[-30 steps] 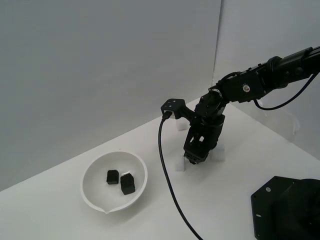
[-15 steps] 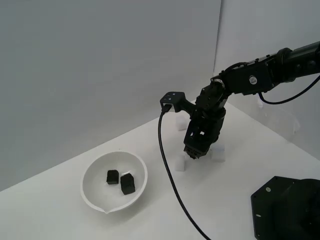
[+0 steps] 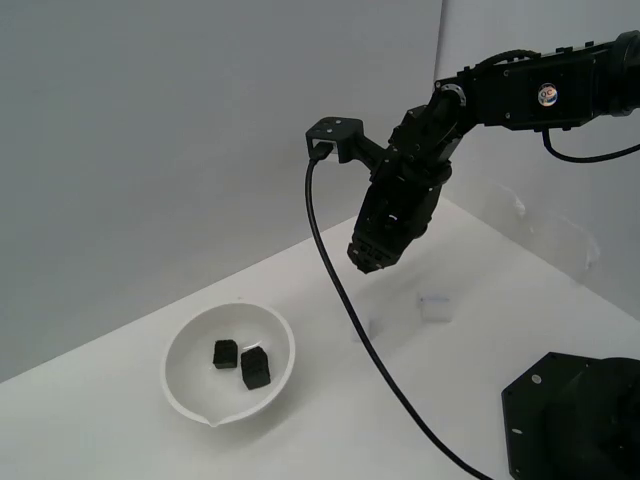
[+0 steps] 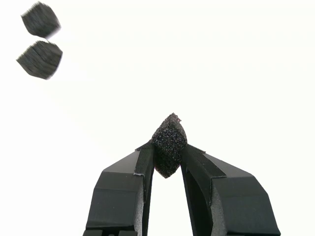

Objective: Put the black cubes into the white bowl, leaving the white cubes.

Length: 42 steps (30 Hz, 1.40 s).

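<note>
My gripper (image 3: 368, 260) hangs in the air above the table, to the exterior view's right of the white bowl (image 3: 188, 392). In the wrist view my gripper (image 4: 169, 156) is shut on a black cube (image 4: 169, 144) pinched between its fingertips. Two more black cubes (image 3: 254, 368) (image 3: 225, 353) lie in the bowl; they also show in the wrist view (image 4: 40, 59) (image 4: 40, 19). A white cube (image 3: 434, 307) sits on the table below and right of my gripper. Another white cube (image 3: 363, 327) lies faintly behind the cable.
A black cable (image 3: 345, 300) hangs from the wrist camera mount down across the table. A black base plate (image 3: 575, 420) fills the near right corner. Grey walls stand behind the white table.
My gripper has risen from the table between the white cubes, carrying the black cube upward and slightly toward the exterior view's left. The bowl and its two cubes have not moved.
</note>
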Motion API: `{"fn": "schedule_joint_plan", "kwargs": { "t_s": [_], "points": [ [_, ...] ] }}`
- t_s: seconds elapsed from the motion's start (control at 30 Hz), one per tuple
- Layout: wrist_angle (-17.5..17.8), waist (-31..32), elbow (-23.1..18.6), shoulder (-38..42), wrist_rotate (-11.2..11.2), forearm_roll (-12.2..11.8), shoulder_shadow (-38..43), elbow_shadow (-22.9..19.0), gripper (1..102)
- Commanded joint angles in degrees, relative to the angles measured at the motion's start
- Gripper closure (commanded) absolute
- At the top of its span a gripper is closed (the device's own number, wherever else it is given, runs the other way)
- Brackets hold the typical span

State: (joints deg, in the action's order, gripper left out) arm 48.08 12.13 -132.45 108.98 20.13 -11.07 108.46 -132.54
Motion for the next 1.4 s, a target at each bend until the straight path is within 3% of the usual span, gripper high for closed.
{"fn": "schedule_joint_plan", "kwargs": {
  "t_s": [0.0, 0.13, 0.6, 1.17, 1.23, 1.37],
  "points": [
    [0.0, 1.8, 1.6, 2.1, -0.3, -1.9, 2.5, 2.0, 90],
    [0.0, 5.0, 2.6, 2.5, -0.4, -3.6, 3.0, 3.2, 90],
    [-2.8, 13.2, 5.4, 0.0, -0.4, -13.5, 0.4, 5.9, 90],
    [-4.7, 20.0, 11.0, -7.8, -0.5, -18.1, -7.3, 11.3, 90],
    [-4.7, 20.2, 11.3, -8.1, -0.4, -18.8, -7.6, 11.6, 85],
    [-4.7, 20.3, 11.3, -8.1, -0.5, -19.8, -7.6, 11.6, 60]
  ]
}}
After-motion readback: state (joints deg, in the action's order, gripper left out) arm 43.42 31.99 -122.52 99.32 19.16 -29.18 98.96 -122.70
